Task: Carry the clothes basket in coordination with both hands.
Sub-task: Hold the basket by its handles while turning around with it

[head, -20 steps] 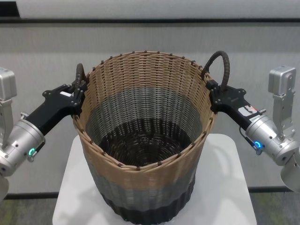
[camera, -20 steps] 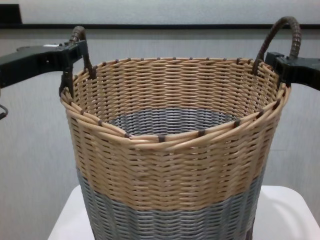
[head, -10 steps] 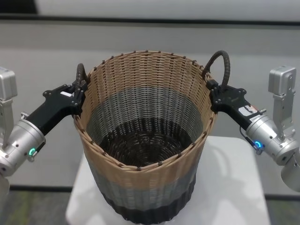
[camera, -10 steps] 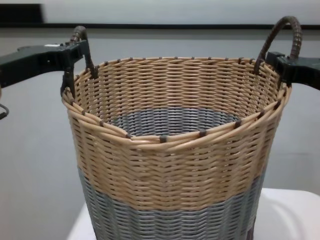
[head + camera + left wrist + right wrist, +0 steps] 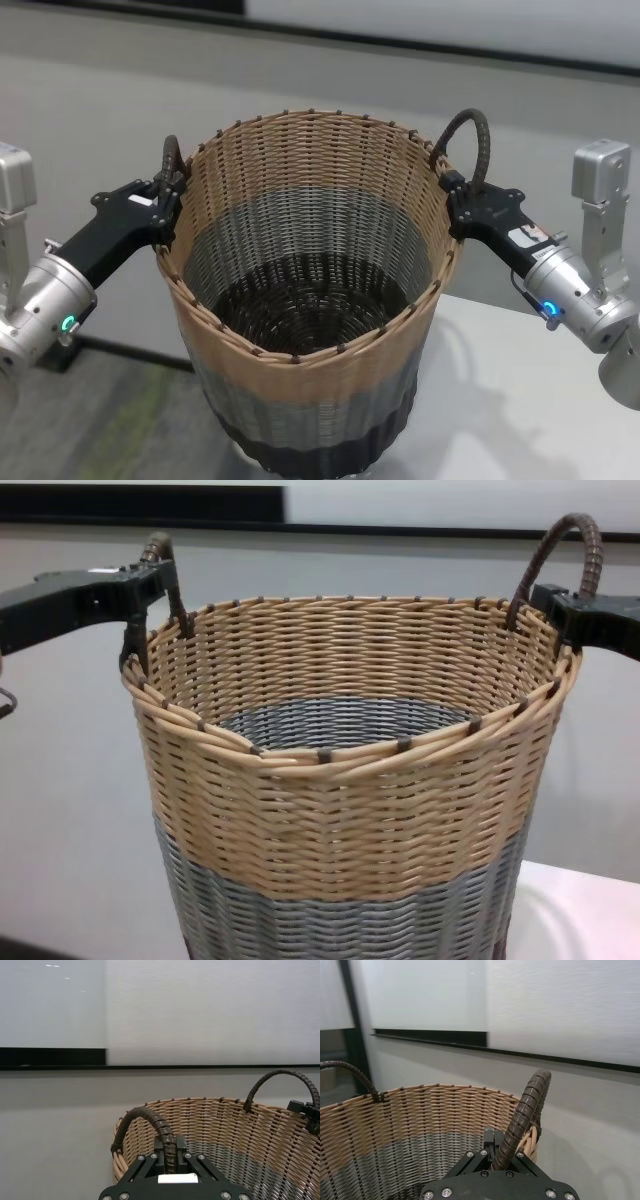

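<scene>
I have the clothes basket (image 5: pixel 310 300) between the two arms, upright, mouth open toward the head camera. Tan upper band, grey band under it, a dark band at the base. I see nothing inside it but its dark woven bottom.

Left tool (image 5: pixel 172 192): fingers together, clamped on the left handle (image 5: pixel 170 160), a dark wrapped loop standing on the basket's rim. In the left wrist view the loop (image 5: pixel 150 1125) runs down between the black fingers (image 5: pixel 158 1146) right at the tool's nose.

Right tool (image 5: pixel 450 185): fingers together, clamped on the right handle (image 5: pixel 470 145) near its foot; the loop arches up above the tool. The right wrist view shows the wrapped loop (image 5: pixel 527 1110) passing down into the closed fingers (image 5: pixel 489 1141).

Position of the basket: at the left edge of a white counter (image 5: pixel 540 400), whose surface shows to its right in the head view. I cannot tell whether the base touches the counter. Left of the basket the head view shows floor (image 5: pixel 110 410). Grey wall behind.
</scene>
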You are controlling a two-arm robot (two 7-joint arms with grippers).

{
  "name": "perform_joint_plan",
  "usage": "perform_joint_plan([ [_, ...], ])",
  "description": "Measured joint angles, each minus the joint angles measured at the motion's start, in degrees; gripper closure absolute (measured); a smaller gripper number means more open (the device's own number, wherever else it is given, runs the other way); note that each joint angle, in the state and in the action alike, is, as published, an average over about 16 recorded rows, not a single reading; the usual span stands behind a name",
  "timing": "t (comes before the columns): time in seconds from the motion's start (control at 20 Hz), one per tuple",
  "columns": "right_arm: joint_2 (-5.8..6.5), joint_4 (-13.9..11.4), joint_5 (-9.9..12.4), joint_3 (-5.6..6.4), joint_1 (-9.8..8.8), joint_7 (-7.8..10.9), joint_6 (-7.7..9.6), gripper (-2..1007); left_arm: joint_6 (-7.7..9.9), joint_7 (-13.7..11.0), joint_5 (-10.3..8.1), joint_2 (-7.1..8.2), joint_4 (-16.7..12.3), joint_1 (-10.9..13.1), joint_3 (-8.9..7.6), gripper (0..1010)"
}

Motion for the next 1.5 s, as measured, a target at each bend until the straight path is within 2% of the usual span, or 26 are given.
perform_joint_plan([
  [1.5,0.00,0.0,0.0,0.00,0.00,0.00,0.00,995,0.01,0.0,0.02,0.01,0.0,0.0,0.00,859],
])
